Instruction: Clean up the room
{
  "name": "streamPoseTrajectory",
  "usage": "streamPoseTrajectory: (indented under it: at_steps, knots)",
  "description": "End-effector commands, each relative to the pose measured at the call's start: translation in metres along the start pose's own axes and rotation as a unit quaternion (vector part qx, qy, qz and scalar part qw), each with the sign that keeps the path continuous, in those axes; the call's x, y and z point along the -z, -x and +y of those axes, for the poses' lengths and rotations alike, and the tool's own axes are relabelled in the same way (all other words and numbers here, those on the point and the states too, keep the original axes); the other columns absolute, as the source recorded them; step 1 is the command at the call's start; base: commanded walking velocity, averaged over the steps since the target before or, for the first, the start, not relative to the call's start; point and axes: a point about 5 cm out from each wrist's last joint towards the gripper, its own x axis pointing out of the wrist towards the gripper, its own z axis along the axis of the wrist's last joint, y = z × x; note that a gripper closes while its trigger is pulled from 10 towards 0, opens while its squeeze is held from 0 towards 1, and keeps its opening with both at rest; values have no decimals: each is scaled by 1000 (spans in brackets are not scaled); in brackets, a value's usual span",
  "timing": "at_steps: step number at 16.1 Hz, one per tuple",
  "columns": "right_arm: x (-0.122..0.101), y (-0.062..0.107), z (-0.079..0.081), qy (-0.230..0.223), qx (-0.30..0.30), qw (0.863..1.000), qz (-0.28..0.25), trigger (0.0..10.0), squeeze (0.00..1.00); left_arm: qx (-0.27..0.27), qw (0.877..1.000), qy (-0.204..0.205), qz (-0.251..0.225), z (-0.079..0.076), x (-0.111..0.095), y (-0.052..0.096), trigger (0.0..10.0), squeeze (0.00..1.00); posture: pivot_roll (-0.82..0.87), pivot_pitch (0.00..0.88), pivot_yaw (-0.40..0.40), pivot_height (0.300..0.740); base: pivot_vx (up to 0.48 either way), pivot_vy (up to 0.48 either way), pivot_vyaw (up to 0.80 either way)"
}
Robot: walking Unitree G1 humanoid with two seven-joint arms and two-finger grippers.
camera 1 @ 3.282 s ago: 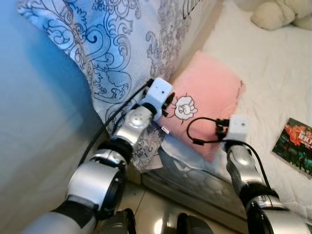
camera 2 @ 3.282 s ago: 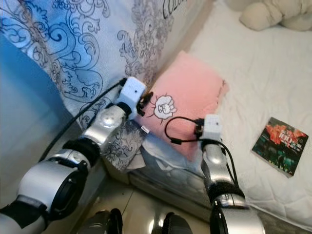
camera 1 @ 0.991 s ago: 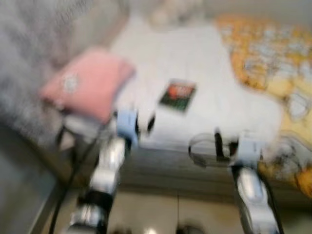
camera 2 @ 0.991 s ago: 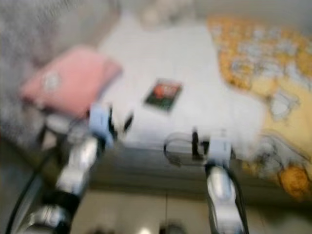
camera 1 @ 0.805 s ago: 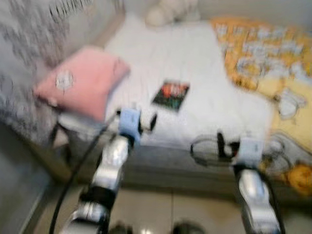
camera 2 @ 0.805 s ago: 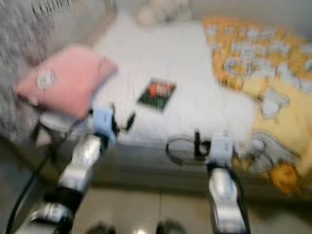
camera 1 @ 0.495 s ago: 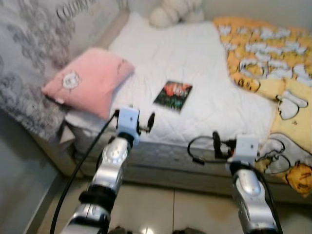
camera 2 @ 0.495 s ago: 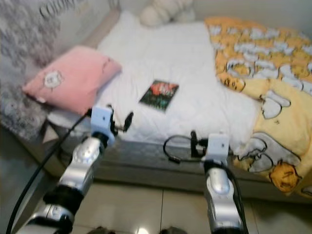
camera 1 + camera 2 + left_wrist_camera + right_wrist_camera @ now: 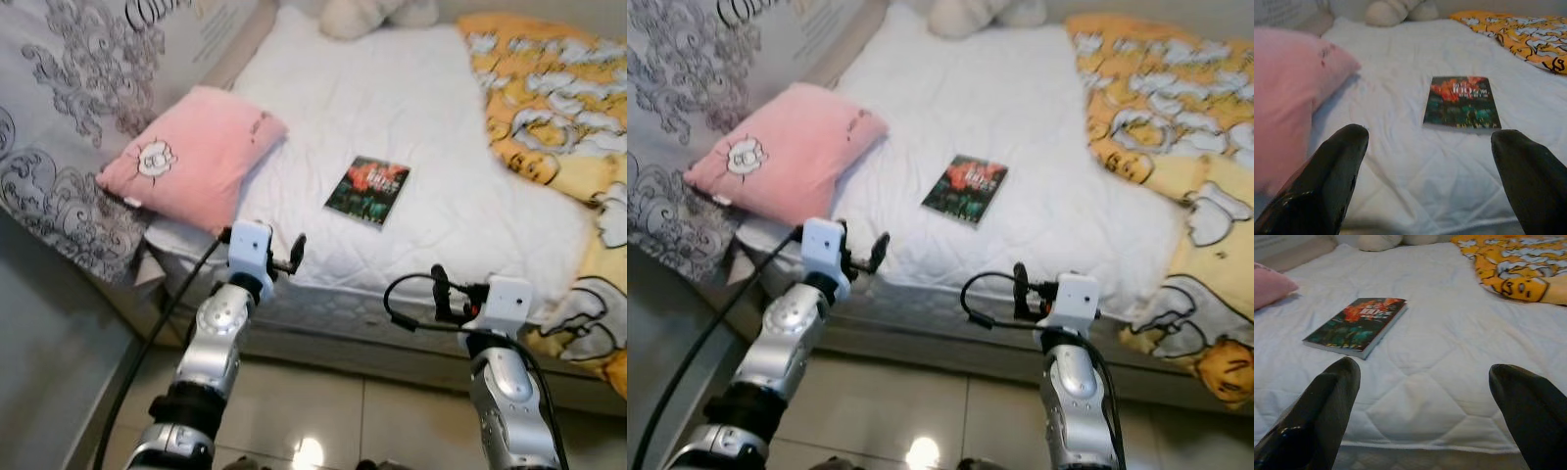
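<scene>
Two grippers, left [image 9: 1430,181] and right [image 9: 1425,416], fingers spread, empty, now short of the bed edge; earlier at pink pillow [image 9: 191,157]. Book [image 9: 368,189] lies flat on white mattress [image 9: 470,211].

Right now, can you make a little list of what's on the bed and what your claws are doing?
bed: white quilted mattress
book: lies flat, middle of the mattress
pillow: pink, at the robot's left of the book
blanket: yellow cartoon print, bunched on the right side
plush toy: cream, at the far end
left claw: open, empty, short of the bed edge
right claw: open, empty, short of the bed edge
</scene>
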Motion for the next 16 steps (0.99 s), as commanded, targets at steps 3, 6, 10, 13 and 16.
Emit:
streamPoseTrajectory:
  at_steps: [3,6,10,13,16]
  knots:
    - [-6,-6,7,-5,1,1000,-17,10000,0,44,999,-2,-12,-13,-13,-14,10000,0,5,0,37,740,320,0,0]
    - [-7,-7,13,6,-7,1000,-22,10000,0,23,1000,15,-10,-9,-16,-20,10000,0,-6,0,37,740,480,0,0]
    - [-8,-7,6,-19,5,1000,-16,10000,0,-3,999,38,-22,-6,-16,-19,10000,0,-13,0,25,740,480,0,0]
    - [-8,-6,3,-7,-1,1000,-14,10000,0,-5,999,40,-24,-5,-16,-18,10000,0,-5,0,17,740,480,0,0]
    - [-8,-8,5,6,-7,1000,-15,10000,0,-16,999,24,-20,4,-17,-23,10000,0,-2,0,8,740,480,0,0]
